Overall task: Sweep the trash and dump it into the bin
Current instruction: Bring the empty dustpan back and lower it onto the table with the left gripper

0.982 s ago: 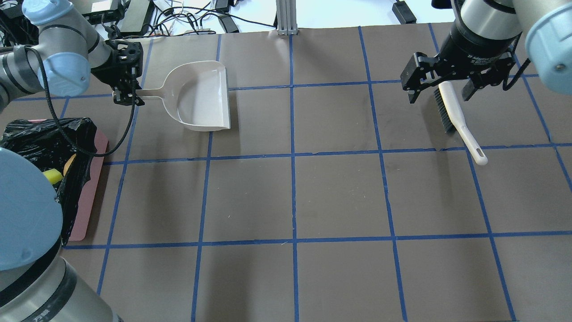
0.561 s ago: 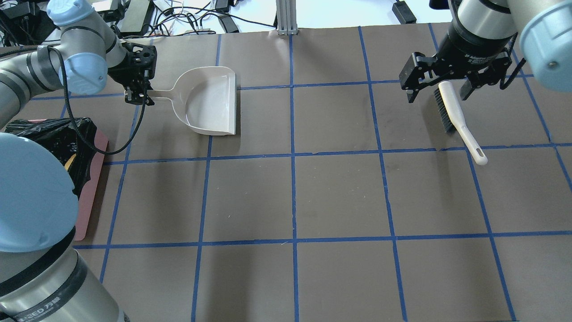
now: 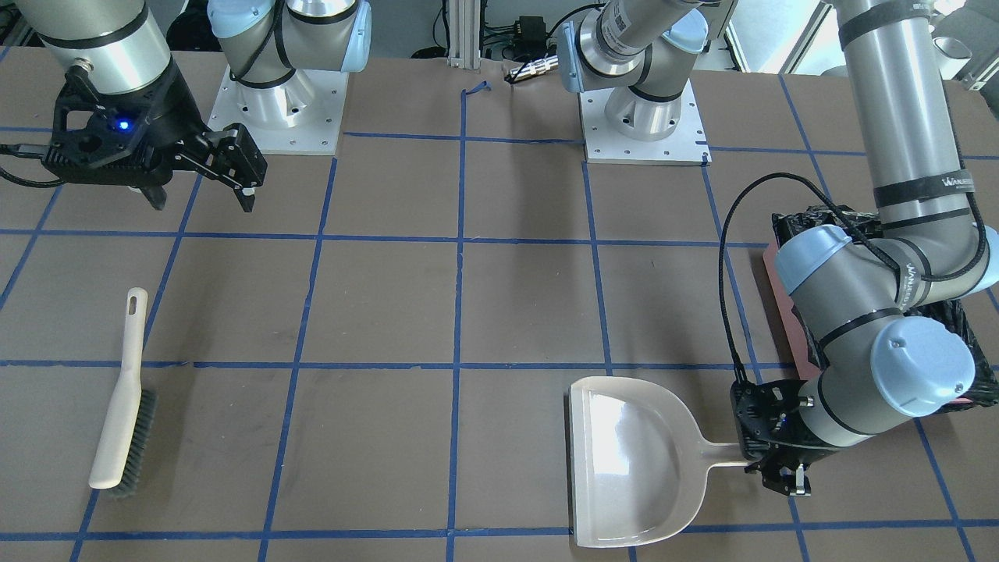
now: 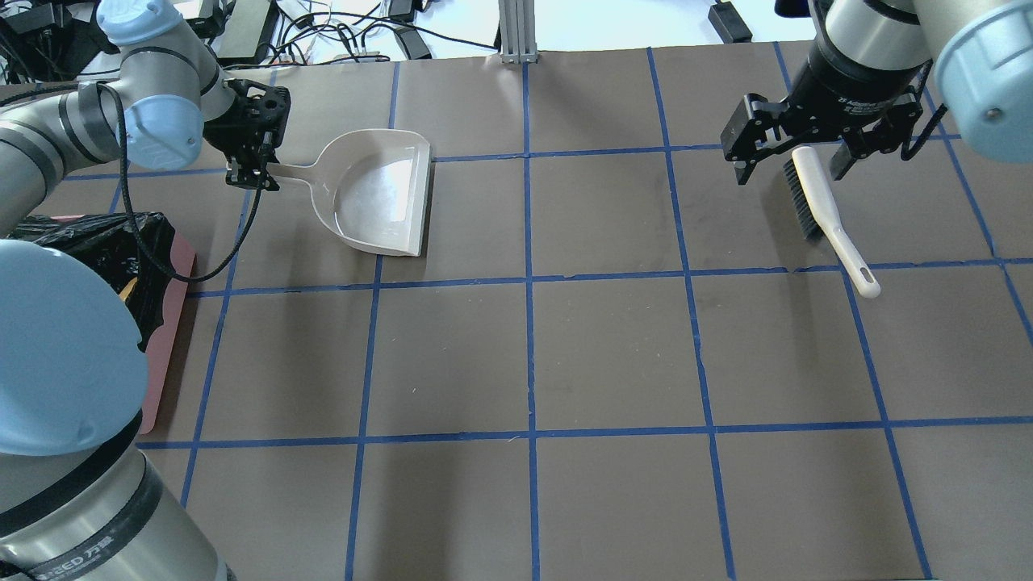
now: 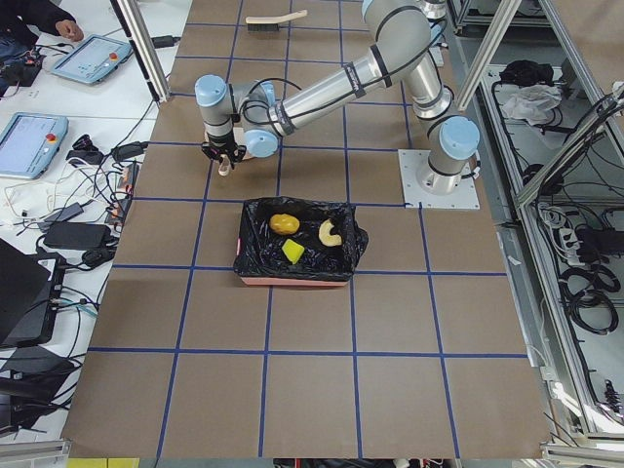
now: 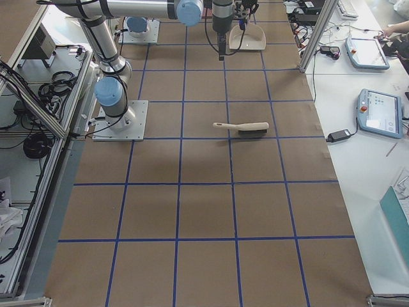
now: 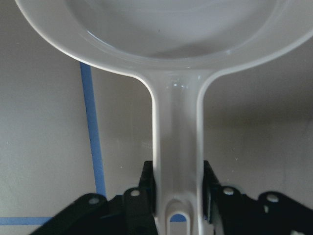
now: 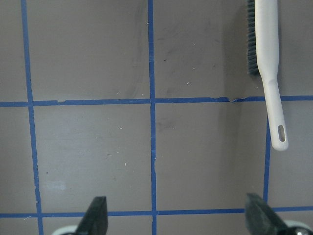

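Observation:
The three trash pieces lie inside the bin (image 5: 255, 244), a pink box with a black bag: a yellow-brown lump (image 5: 285, 223), a curled tan piece (image 5: 330, 232) and a yellow-green wedge (image 5: 292, 251). The bin stands at the table's left edge (image 4: 165, 266), partly hidden by my left arm. My left gripper (image 4: 246, 173) is shut on the handle of the empty beige dustpan (image 4: 379, 194), seen close in the left wrist view (image 7: 176, 29). My right gripper (image 4: 792, 171) is open and empty, raised above the beige brush (image 4: 815, 206), which lies on the table.
The brown table mat carries a grid of blue tape. A metal post (image 4: 516, 32) and cables stand at the far edge. The arm bases (image 3: 273, 117) sit on the robot's side. The brush also shows in the front view (image 3: 121, 414).
My left gripper has moved the dustpan only a little and turned it slightly. The right gripper and the brush have hardly moved.

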`<state>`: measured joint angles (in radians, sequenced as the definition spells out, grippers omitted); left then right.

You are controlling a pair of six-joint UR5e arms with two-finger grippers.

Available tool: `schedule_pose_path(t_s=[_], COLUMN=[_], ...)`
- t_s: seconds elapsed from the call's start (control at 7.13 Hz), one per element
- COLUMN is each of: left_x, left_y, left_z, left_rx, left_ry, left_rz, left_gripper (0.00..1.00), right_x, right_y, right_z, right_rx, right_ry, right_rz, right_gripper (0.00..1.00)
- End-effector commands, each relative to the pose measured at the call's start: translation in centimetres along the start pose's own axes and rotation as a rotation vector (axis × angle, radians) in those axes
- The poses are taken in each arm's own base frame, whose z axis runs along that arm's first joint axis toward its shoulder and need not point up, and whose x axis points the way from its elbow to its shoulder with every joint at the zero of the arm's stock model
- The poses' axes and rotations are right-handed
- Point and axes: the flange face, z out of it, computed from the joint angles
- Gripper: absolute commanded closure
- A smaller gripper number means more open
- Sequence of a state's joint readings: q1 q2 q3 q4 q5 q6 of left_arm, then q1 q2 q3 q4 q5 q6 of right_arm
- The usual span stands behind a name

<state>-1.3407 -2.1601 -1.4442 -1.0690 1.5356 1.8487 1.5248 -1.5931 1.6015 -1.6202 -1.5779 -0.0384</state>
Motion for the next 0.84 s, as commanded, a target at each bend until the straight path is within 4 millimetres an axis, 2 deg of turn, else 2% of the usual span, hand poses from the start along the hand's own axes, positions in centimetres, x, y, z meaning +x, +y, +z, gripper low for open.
schedule_pose_path(t_s=[0.0, 0.7], left_x=[0.21, 0.42], left_y=[0.05, -0.20], left_z=[0.38, 1.18], left_rx=[0.005, 0.010], left_ry=[0.012, 0.028], left_rz=[-0.004, 0.015], left_gripper=[1.00, 1.00], right_x=[0.08, 0.17], right_y=[0.01, -0.01], right_z=[-0.03, -0.03], right_rx=[0.000, 0.000], right_ry=[0.001, 0.002], right_rz=[0.002, 0.002], right_gripper=[0.00, 0.00])
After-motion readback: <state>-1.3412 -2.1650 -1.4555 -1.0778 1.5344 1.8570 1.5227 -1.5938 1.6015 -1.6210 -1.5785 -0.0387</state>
